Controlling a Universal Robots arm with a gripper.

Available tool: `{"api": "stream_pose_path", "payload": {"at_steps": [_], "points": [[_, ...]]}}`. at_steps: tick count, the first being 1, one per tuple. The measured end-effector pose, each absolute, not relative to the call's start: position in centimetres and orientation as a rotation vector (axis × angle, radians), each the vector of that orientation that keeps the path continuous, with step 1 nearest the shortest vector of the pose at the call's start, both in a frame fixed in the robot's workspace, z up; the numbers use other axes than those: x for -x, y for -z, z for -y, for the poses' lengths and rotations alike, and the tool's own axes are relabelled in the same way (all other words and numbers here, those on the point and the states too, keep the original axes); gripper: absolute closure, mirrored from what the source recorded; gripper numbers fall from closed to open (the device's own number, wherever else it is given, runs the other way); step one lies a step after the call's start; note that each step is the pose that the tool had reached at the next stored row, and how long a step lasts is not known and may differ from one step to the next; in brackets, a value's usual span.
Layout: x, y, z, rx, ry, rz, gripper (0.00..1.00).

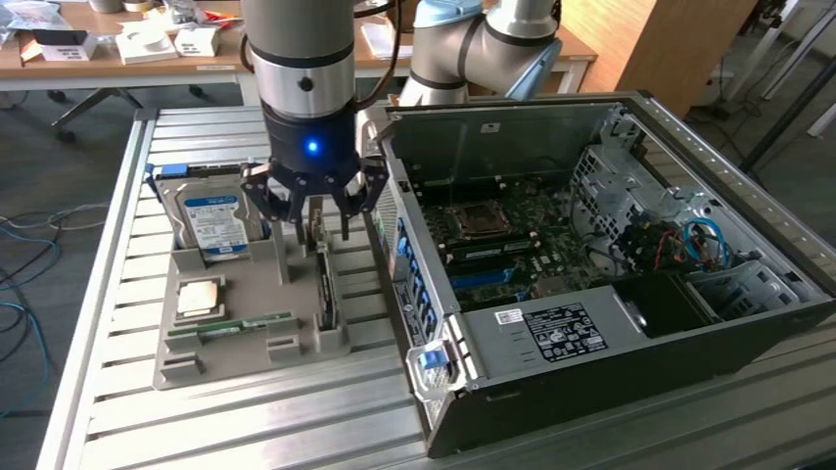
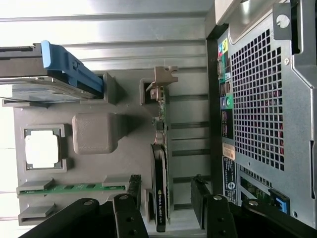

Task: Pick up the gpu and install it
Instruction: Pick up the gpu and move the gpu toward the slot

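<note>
Gripper: the gripper point(image 1: 317, 227) hangs low over the tray, jaws spread wide, one finger point(image 2: 133, 191) on each side of the gpu. It holds nothing, and I see no contact.
Gpu: the gpu point(image 2: 161, 186) stands on edge in a narrow slot on the tray's side at the exterior view's right, just beside the case. The pale bracket point(image 2: 164, 79) is at the end away from the fingers.
Tray: the grey tray point(image 1: 229, 357) lies on the slatted table point(image 1: 261, 421).
Neighbours: the hard drive point(image 1: 213, 223) stands at the far end, toward the exterior view's left. The processor point(image 1: 199, 297) and memory stick point(image 1: 249, 323) sit nearer (all well clear of the jaws).
Case: the case point(image 1: 588, 294) lies open on the exterior view's right with the board exposed.
Handling: probably light and stiff, but thin and fragile, with small parts on both faces and a smooth cooler shroud that could slip.
Hold: the two flat faces across the cooler, mid-length, look best, squeezed evenly so the card lifts straight out of the slot (not by the bracket or connector edge).
Risk: an off-centre pinch may tilt the card and jam it against the slot walls.
</note>
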State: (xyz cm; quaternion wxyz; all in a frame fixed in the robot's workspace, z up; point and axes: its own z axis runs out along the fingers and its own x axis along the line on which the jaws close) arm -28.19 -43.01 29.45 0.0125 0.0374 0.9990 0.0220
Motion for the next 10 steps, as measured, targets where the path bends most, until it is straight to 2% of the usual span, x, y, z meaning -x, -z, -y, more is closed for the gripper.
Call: {"api": "stream_pose_path", "payload": {"at_steps": [10], "points": [[28.19,-28.69,43.01,-0.117,-0.069,-3.114,0.47]]}}
